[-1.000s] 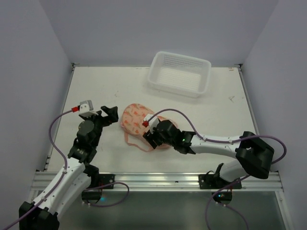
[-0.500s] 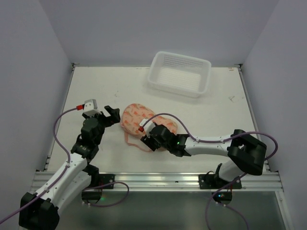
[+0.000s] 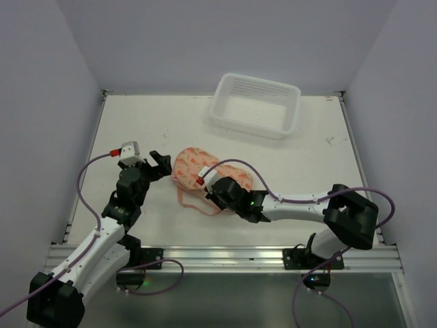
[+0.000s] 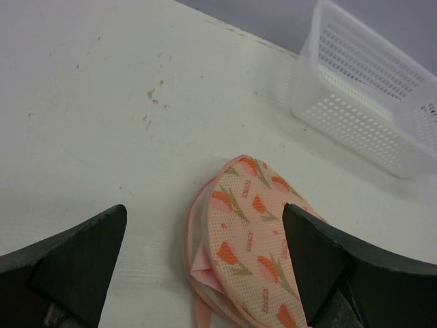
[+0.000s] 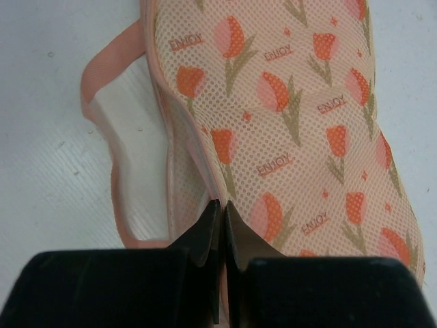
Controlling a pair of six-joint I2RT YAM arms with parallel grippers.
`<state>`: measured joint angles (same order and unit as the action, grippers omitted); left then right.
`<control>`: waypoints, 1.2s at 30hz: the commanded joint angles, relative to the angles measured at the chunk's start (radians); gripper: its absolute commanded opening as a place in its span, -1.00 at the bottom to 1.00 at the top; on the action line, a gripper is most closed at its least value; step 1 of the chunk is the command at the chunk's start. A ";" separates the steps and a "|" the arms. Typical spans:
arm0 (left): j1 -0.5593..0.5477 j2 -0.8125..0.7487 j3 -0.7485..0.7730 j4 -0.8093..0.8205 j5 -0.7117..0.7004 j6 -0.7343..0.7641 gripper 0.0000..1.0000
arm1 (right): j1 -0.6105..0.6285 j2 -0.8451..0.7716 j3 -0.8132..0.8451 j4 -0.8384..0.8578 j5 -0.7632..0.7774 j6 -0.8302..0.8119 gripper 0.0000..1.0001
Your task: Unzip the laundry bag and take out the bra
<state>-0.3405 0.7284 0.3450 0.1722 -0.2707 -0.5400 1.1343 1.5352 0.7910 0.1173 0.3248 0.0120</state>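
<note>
My right gripper is clenched, its tips pressed together right at the near seam of the laundry bag. I cannot tell whether they have actually caught a zipper pull or only the edging. From those tips the bag runs straight ahead and a little to the right, its long axis pointing away from the gripper, so I judge any pull along the zipper has to follow the curved rim to the left of the tips. A loop of pink strap with only bare counter inside lies just left of them.

The left gripper is spread wide and holds nothing; the bag sits ahead of it, near but apart, so the right arm is the closer one.

The bag looks plump and soft: peach mesh with red-orange tulip prints. The bra is not clearly in view (a sliver of plain pale pink at the rim may be it).
</note>
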 commanded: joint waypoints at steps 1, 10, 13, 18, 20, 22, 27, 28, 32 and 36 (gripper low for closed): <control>0.006 -0.007 0.014 0.039 -0.018 -0.005 1.00 | 0.005 -0.053 0.043 -0.002 0.007 0.042 -1.00; 0.006 -0.024 0.014 0.032 -0.033 -0.005 1.00 | -0.045 -0.135 0.237 -0.226 0.007 0.127 -1.00; 0.006 -0.030 0.012 0.029 -0.033 -0.008 1.00 | -0.114 -0.164 0.292 -0.281 -0.006 0.172 -1.00; 0.006 -0.061 0.006 0.027 -0.041 -0.011 1.00 | -0.302 -0.178 0.315 -0.300 -0.128 0.212 -1.00; 0.006 -0.066 0.003 0.029 -0.041 -0.009 1.00 | -0.344 -0.164 0.317 -0.303 -0.184 0.209 -1.00; 0.006 -0.061 0.003 0.030 -0.039 -0.009 1.00 | -0.401 -0.153 0.315 -0.314 -0.219 0.229 -1.00; 0.006 -0.043 0.011 0.030 -0.035 -0.008 1.00 | -0.491 -0.149 0.235 -0.318 -0.282 0.292 -1.00; 0.006 -0.040 0.011 0.030 -0.035 -0.008 1.00 | -0.499 -0.147 0.223 -0.317 -0.282 0.304 -1.00; 0.006 -0.038 0.009 0.032 -0.033 -0.008 1.00 | -0.536 -0.118 0.176 -0.318 -0.291 0.318 -1.00; 0.008 -0.040 0.006 0.032 -0.038 -0.008 1.00 | -0.564 -0.083 0.172 -0.343 -0.245 0.325 -0.48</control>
<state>-0.3405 0.6899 0.3450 0.1711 -0.2844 -0.5400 0.5831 1.4422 0.9695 -0.2035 0.0620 0.3199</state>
